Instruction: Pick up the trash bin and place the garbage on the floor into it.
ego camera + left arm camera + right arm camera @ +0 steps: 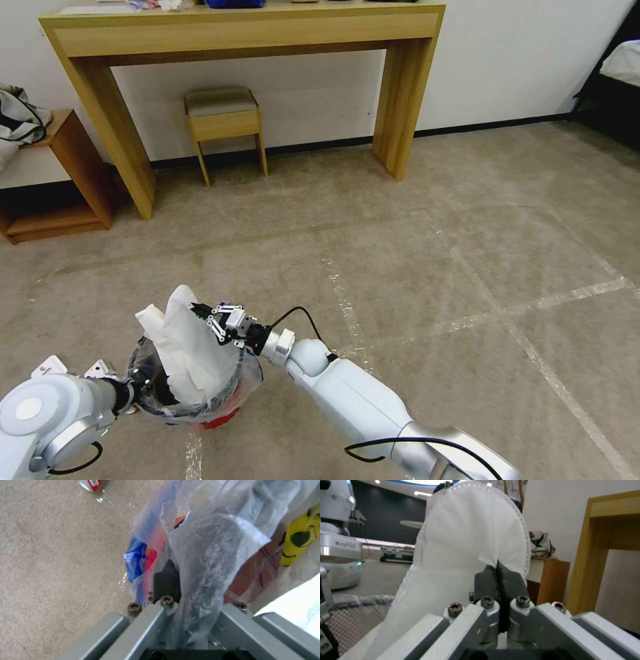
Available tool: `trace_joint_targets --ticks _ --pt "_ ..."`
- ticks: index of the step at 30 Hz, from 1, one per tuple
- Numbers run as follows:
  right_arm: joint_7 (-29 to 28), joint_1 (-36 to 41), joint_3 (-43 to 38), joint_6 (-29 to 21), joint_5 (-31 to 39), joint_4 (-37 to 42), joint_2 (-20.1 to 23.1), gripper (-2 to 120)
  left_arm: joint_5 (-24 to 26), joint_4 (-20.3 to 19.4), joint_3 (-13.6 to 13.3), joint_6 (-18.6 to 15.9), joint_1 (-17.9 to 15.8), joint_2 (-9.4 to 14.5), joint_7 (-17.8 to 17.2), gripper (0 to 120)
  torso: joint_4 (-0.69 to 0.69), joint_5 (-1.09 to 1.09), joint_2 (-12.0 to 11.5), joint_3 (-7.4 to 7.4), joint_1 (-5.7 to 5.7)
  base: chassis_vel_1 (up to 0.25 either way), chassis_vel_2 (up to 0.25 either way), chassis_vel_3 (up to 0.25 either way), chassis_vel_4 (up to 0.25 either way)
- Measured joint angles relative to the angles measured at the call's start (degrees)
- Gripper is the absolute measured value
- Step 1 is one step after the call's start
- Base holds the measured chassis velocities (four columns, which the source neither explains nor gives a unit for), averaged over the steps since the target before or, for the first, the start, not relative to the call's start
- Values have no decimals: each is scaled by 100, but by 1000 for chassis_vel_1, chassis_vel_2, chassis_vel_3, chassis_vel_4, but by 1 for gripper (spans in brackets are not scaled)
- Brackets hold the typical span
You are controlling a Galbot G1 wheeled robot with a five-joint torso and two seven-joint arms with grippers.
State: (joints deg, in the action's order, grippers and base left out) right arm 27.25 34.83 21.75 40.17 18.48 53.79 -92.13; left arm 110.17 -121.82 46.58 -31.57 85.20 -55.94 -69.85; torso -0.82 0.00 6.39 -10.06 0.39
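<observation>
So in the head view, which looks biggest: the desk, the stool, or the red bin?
Largest to smallest, as they look:
1. Desk
2. Bin and stool: similar; the bin sits nearer the camera, so unsure.

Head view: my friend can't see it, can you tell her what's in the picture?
The right gripper pinches a big white cloth-like sheet standing in the trash bin, which the left gripper holds by its rim above the carpet. A wooden desk and stool stand behind.
</observation>
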Motion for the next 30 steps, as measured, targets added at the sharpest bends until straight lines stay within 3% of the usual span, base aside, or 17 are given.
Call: trace_joint_targets --ticks 12,18,22,26,29,30 --pt "167 -11 95 -119 111 120 0 2 -3 -13 9 30 2 2 0 0 0 0 0 0 0 0 0 0 0" --pt "206 -75 115 -227 293 203 0 22 -1 -3 3 30 -4 11 2 0 0 0 0 0 0 0 0 0 0" --pt "152 -158 98 -238 320 203 0 42 1 -2 4 29 -5 27 4 0 0 0 0 0 0 0 0 0 0" --pt "140 -171 98 -240 315 203 0 50 4 -2 9 29 -4 34 3 0 0 0 0 0 0 0 0 0 0" --pt "109 -179 102 -240 300 203 0 67 16 1 10 29 -10 43 4 0 0 0 0 0 0 0 0 0 0" --pt "109 -179 102 -240 300 203 0 67 16 1 10 29 -10 43 4 0 0 0 0 0 0 0 0 0 0"
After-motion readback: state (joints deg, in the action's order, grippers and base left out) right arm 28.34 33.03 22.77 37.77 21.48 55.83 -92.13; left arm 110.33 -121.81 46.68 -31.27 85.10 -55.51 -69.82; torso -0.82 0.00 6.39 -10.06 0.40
